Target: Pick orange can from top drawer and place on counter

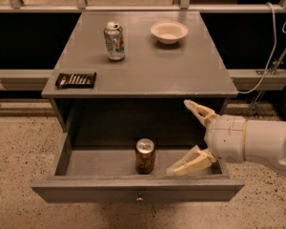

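The orange can (145, 156) stands upright in the open top drawer (138, 190), near the middle of its front part. The gripper (180, 135) is open, with one finger (200, 111) up near the counter's front edge and the other finger (188, 163) low inside the drawer. It sits to the right of the can, apart from it and empty. The counter (152, 66) is the grey cabinet top above the drawer.
On the counter stand a silver-white can (114, 41) at the back left, a white bowl (169, 32) at the back right and a dark flat packet (76, 79) at the front left corner. A cable (269, 63) hangs at the right.
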`<state>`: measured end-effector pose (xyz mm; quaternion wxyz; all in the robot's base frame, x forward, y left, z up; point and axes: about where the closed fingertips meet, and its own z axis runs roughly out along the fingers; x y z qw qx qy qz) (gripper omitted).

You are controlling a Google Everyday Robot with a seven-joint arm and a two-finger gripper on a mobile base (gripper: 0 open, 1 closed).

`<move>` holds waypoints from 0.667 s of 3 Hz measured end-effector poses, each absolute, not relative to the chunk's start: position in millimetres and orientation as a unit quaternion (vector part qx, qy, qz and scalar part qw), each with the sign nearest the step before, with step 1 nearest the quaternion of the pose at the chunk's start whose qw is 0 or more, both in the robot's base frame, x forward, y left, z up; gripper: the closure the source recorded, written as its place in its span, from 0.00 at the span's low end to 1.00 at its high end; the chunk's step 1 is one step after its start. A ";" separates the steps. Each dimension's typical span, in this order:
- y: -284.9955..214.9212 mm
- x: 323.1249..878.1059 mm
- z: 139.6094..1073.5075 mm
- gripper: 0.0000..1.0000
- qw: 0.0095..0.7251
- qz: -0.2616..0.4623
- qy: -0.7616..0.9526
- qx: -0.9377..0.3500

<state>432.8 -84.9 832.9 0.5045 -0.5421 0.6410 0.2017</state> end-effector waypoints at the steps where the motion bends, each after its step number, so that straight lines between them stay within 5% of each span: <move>1: -84.9 432.8 832.9 0.00 0.505 0.202 0.641 -0.542; 2: -64.5 434.4 827.9 0.00 0.510 0.227 0.622 -0.548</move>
